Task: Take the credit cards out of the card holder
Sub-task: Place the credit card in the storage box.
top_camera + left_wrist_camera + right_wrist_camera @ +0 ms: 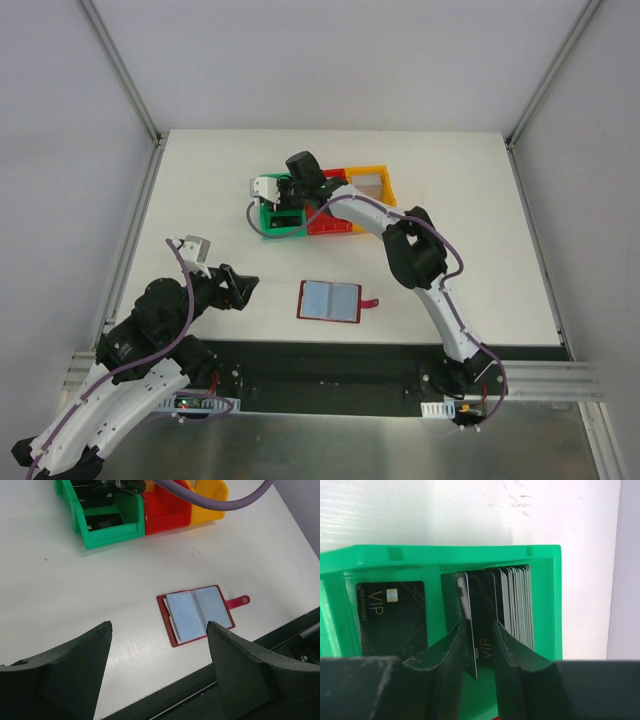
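The dark red card holder [328, 300] [172, 630] lies open and flat on the table, showing pale blue-grey faces in its pockets [197, 614] and its snap tab pointing right. My right gripper [288, 203] [479, 625] hangs over the green bin [470, 555]. A black VIP card [473, 665] stands on edge between its fingers. The card leans on the left finger, with a gap to the right finger. More black cards [517, 605] stand stacked in the bin, and one [392, 617] lies flat. My left gripper [240, 285] [159, 625] is open and empty, left of the holder.
The green bin [270, 230] [107, 532], a red bin [330, 225] [167, 522] and a yellow bin [372, 172] [212, 505] stand side by side behind the holder. The right arm's purple cable [220, 502] crosses above them. The table's front edge runs just below the holder.
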{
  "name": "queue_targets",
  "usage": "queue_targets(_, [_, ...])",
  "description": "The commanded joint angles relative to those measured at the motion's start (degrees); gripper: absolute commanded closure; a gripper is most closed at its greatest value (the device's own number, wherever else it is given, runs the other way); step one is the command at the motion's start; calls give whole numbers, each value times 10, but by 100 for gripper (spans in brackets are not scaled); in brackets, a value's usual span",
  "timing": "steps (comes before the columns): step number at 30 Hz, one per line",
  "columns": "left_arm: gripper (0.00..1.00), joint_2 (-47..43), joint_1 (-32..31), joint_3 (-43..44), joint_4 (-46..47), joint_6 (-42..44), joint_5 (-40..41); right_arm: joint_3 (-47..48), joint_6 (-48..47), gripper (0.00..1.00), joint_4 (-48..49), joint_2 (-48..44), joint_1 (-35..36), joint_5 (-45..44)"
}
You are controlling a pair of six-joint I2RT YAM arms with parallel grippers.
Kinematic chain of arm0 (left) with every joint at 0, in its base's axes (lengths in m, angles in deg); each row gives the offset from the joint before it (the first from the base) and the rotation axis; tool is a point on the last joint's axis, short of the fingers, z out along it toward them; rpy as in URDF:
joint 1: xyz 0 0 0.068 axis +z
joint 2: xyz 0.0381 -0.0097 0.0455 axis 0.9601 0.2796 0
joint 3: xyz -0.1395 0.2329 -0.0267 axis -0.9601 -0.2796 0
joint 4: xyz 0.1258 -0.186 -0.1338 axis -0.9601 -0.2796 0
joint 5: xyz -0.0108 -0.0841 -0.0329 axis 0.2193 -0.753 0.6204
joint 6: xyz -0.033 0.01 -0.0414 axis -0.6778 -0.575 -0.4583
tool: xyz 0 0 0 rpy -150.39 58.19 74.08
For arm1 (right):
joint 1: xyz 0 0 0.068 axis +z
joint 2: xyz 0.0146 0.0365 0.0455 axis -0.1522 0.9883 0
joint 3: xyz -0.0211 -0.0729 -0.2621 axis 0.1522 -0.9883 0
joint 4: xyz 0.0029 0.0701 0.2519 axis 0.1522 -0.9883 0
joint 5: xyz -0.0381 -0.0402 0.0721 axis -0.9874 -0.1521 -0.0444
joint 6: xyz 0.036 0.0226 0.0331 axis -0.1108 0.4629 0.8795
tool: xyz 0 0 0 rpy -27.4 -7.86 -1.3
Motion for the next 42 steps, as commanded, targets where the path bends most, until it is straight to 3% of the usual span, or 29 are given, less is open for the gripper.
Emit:
queue_targets(1, [24, 3, 5, 2, 4, 10, 8, 28, 12, 69, 15, -3, 3, -8])
queue_targets(13, [22, 2, 4, 3, 4, 10, 7, 8, 30, 63, 42, -35, 2, -29])
queue_targets(19, [20, 2, 4, 5, 5, 7, 8, -49, 51, 62, 84, -117, 2, -62])
queue_targets(25, [20, 31, 4, 14, 8, -6, -2, -236, 161, 59, 177, -289, 5, -136])
queue_targets(34, [26, 130, 3, -11, 73, -66, -105, -544, 270, 59, 192, -566, 55, -209])
queue_targets(38, [28, 176, 1, -37, 113, -105, -124, -648, 418, 56, 186, -661, 68, -259])
queue_targets(42, [30, 232, -34, -42, 140, -120, -101, -690, 544, 51, 119, -695, 78, -329])
